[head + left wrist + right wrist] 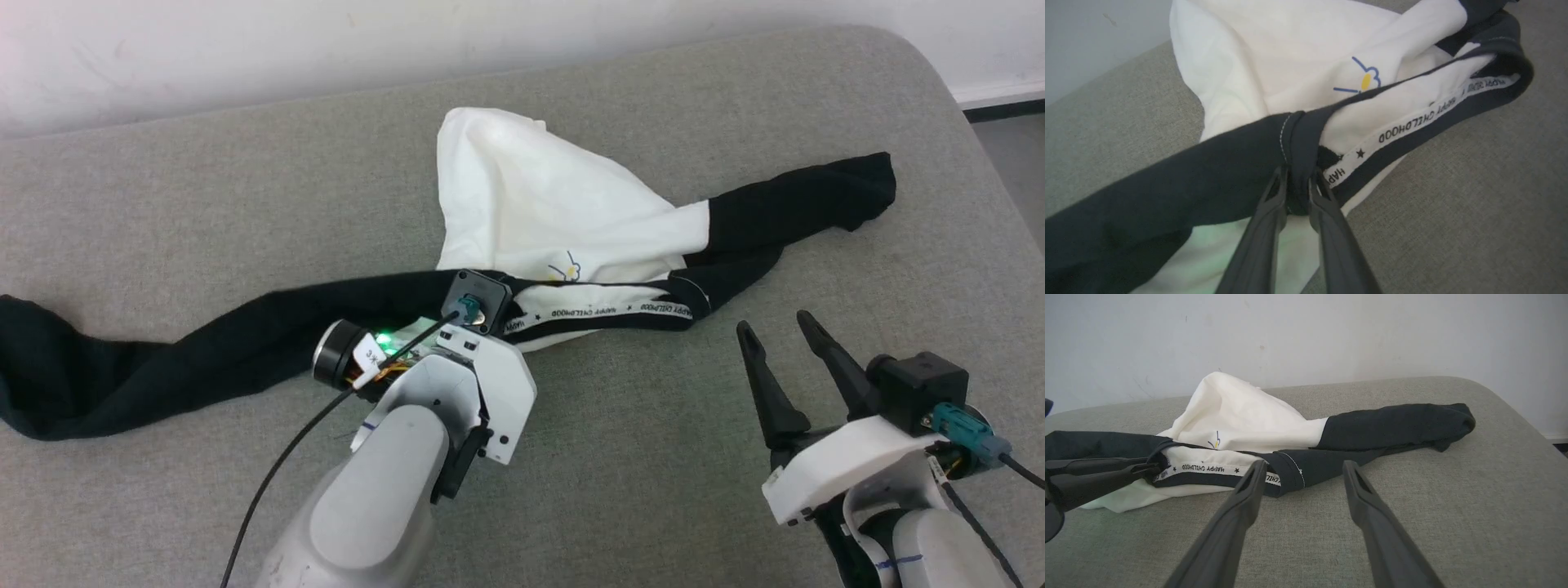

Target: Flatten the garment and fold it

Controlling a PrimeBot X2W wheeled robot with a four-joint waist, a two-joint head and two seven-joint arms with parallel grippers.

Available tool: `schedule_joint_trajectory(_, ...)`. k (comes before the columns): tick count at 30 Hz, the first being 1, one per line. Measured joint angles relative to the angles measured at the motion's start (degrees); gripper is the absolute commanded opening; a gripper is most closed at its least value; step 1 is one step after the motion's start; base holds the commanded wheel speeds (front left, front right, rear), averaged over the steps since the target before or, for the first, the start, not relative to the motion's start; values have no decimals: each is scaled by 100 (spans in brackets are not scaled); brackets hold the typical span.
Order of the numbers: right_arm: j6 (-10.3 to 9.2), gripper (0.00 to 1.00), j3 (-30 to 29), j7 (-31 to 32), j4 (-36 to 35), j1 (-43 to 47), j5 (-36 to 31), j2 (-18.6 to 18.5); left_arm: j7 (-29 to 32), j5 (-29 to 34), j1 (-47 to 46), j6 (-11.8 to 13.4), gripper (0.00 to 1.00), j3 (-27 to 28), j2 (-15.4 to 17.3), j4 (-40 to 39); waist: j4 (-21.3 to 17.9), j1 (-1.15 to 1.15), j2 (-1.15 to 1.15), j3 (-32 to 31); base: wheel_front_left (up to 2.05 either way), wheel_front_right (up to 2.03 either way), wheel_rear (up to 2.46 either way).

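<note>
A: Where's the shirt [539, 204]?
B: Bunched midway across the cushion [653, 474], sleeves running left to right; the left tool [1298, 183] pinches its collar seam.
A: And the right tool [774, 321]?
B: Open, nearest the collar's free end just ahead.

Garment [555, 204] on padded surface [163, 204]; left pincer [1297, 174] at its near edge; right pincer [773, 320] apart, rightward

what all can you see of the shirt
The shirt is soft white cloth with black neck trim, a white inner tape reading HAPPY CHILDHOOD and a small blue-and-yellow print. It lies crumpled on the grey pad, body bunched up, one long black sleeve stretched left, the other sleeve right. The left gripper pinches the black cloth by the neck. The right gripper is open, apart from it.
</note>
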Motion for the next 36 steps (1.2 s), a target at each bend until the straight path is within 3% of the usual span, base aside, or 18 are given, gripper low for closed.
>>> schedule_joint_trajectory(6,0,100,12,-3,48,-1,1,0,-154,-21,1,0,0,-30,26,-159,55,0,0,-38,0,0,0)
schedule_joint_trajectory(10,0,100,-1,5,51,2,0,1,-147,-111,134,-120,0,-192,22,-700,111,0,0,-133,0,0,0)
schedule_joint_trajectory(15,0,100,-76,75,20,52,-16,1,457,-282,938,-353,0,-583,188,-1783,229,0,0,-274,0,0,0)
schedule_joint_trajectory(19,0,100,-121,134,-44,144,-35,1,1042,-609,1778,-366,0,-772,399,-2390,353,0,0,-356,0,0,0)
schedule_joint_trajectory(20,0,100,-130,152,-59,148,-47,1,1131,-697,1953,-367,27,-809,410,-2454,387,0,0,-371,0,0,0)
schedule_joint_trajectory(21,0,100,-125,178,-76,151,-58,0,1235,-740,2100,-365,43,-846,433,-2472,420,-1,0,-387,0,0,0)
schedule_joint_trajectory(22,0,100,-120,185,-92,152,-57,1,1340,-832,2236,-358,95,-855,441,-2470,450,0,0,-401,0,0,0)
schedule_joint_trajectory(23,0,100,-110,202,-105,152,-57,1,1435,-940,2375,-345,100,-851,446,-2459,476,0,0,-416,0,0,0)
schedule_joint_trajectory(26,0,100,-77,236,-133,154,-57,1,1501,-1063,2675,-144,100,-787,453,-2437,526,-1,0,-465,0,0,0)
schedule_joint_trajectory(31,0,100,-90,276,-168,250,-57,1,1127,-1359,3101,378,100,-256,352,-2679,579,-1,0,-525,0,0,0)
schedule_joint_trajectory(36,0,100,-183,309,-212,341,-60,1,762,-1484,3389,675,100,132,359,-2981,662,-1,0,-563,0,0,0)
